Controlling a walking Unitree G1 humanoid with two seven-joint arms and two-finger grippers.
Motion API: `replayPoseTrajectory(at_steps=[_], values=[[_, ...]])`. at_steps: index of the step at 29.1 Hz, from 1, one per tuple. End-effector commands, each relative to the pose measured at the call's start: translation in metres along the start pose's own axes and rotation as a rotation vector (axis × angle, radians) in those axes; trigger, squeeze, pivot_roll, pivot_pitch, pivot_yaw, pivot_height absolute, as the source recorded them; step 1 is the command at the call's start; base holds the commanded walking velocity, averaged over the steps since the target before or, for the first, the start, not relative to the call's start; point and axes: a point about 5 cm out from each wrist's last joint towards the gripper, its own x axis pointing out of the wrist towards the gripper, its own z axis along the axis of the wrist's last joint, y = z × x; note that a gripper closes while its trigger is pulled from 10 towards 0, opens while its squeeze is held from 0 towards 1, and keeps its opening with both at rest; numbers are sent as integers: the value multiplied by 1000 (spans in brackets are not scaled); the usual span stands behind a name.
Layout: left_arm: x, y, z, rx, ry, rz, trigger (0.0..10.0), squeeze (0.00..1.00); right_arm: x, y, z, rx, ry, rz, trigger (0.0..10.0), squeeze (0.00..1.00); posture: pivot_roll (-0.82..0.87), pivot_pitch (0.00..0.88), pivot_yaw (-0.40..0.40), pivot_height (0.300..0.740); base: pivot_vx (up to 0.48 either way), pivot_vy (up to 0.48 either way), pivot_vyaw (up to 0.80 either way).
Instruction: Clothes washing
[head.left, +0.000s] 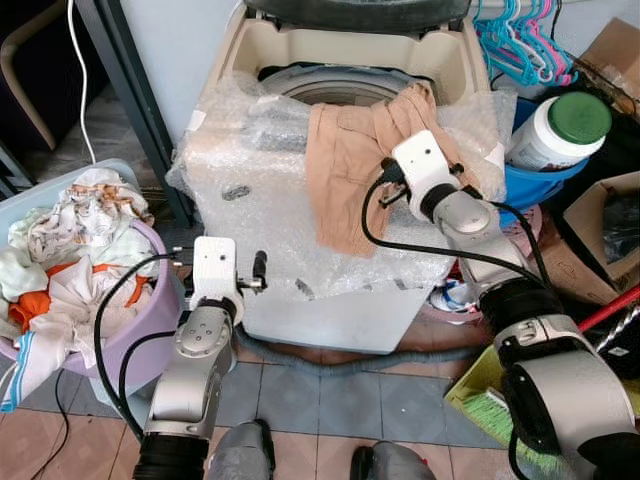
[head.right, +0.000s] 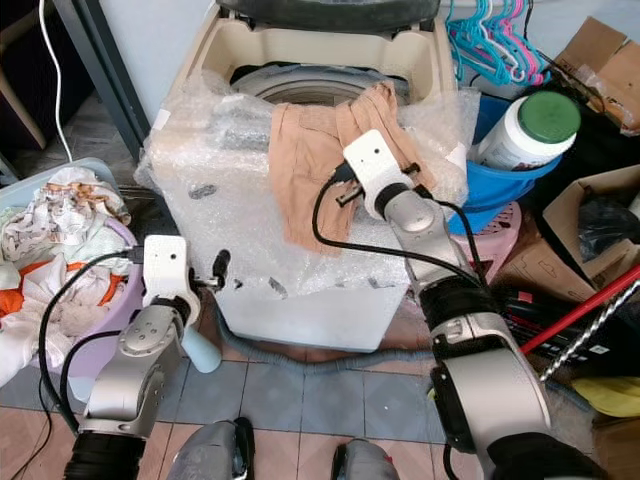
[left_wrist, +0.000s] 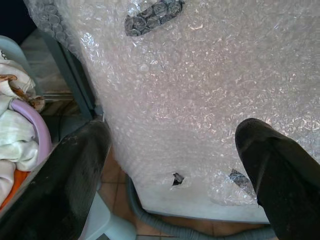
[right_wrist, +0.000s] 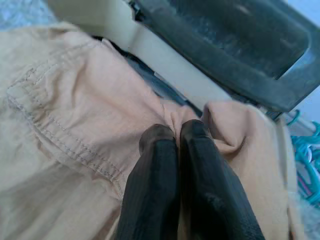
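A top-loading washing machine (head.left: 262, 52) wrapped in bubble wrap stands before me, lid up. A tan garment (head.left: 345, 170) hangs over its front rim, partly in the drum opening. My right gripper (right_wrist: 177, 132) is shut on a fold of this tan garment (right_wrist: 75, 115) at the rim. My left gripper (left_wrist: 172, 132) is open and holds nothing, low in front of the machine's bubble-wrapped front panel (left_wrist: 200, 90). To the left a lilac laundry basket (head.left: 157, 298) holds a heap of white and orange clothes (head.left: 70, 240).
A grey hose (head.left: 330, 362) lies on the tiled floor under the machine. On the right are a blue bucket (head.left: 535, 185), a white jar with a green lid (head.left: 560, 130), plastic hangers (head.left: 520, 40), cardboard boxes (head.left: 610, 215) and a green broom (head.left: 500, 410). A dark metal post (head.left: 140, 100) stands left.
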Motion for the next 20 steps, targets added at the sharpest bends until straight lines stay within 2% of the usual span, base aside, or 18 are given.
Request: replayPoseTrajectory(at_steps=[1,8,12,14,16,17,18,19,20], values=[[1,-1,2,-2,-11,-6,10000,0,6,-10,23,-23,-83,-23,0,0,0,81,3,740,480,0,0],[0,-1,1,-9,-13,-3,10000,0,16,-16,55,-65,-175,3,0,0,5,81,-5,740,480,0,0],[-1,-1,-1,-18,-9,4,10000,0,21,-8,71,-140,-244,67,0,0,5,83,-7,740,464,0,0],[-1,-1,-1,-18,-9,4,10000,0,21,-8,71,-140,-244,67,0,0,5,83,-7,740,458,0,0],[-2,-1,-1,-19,-6,5,10000,0,22,-6,83,-198,-306,52,0,0,6,85,-7,740,452,0,0],[-2,-1,-2,-18,-5,5,10000,0,23,-7,93,-226,-355,4,0,0,8,85,-8,740,416,0,0],[-2,-1,-2,-17,-5,5,10000,0,23,-7,96,-228,-365,-12,0,0,8,85,-8,740,416,0,0],[-2,-1,-2,-23,-5,8,10000,0,24,-6,98,-243,-375,-14,1647,0,8,85,-8,740,292,0,0],[-2,-2,-2,-27,-6,10,10000,0,24,-5,100,-253,-380,-13,1647,0,11,85,-8,740,292,0,0]])
